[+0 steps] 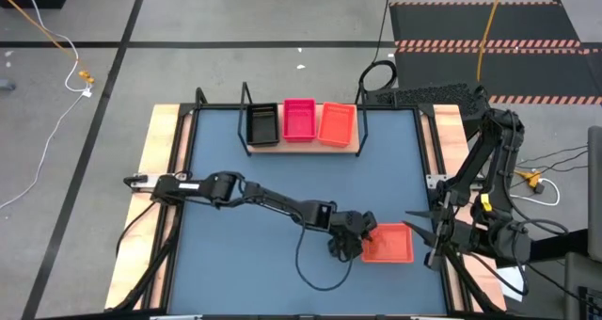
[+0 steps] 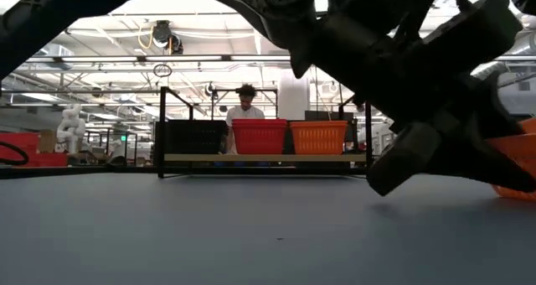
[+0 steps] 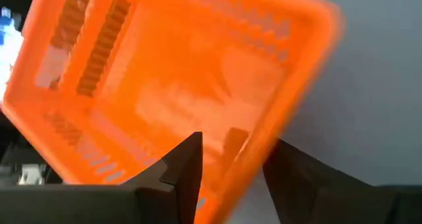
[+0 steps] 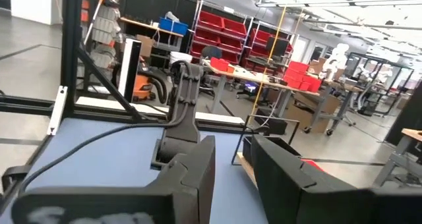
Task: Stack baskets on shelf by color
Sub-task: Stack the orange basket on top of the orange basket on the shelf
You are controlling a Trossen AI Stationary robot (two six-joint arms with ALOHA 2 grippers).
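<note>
Broadly, the blue-grey desk (image 1: 245,216) carried everything, with the shelf (image 1: 301,147) standing along its far edge, well away from both sets of jaws. On the plank sat three baskets in a row: a black basket (image 1: 262,124), a pink-red basket (image 1: 299,119) touching it, and an orange basket (image 1: 337,124) just beside that one. In the low view these showed as black, red and orange fronts side by side, and a person (image 2: 244,103) stood in the room behind them.

The left arm (image 1: 263,198) stretched across the desk toward its near right part. Its left gripper (image 1: 354,239) sat at the near-left edge of a fourth basket, the near basket (image 1: 389,244), orange-red and resting on the desk. In the left wrist view the jaws straddled this basket's rim, one finger (image 3: 184,168) inside the wall and the other outside it, still parted a little with the rim between them; whether they already pinched the wall could not be told.

The right arm (image 1: 475,179) waited off the desk's right edge, its right gripper (image 1: 435,237) just beside the near basket but apart from it. Its jaws stood partly open with nothing between them.
</note>
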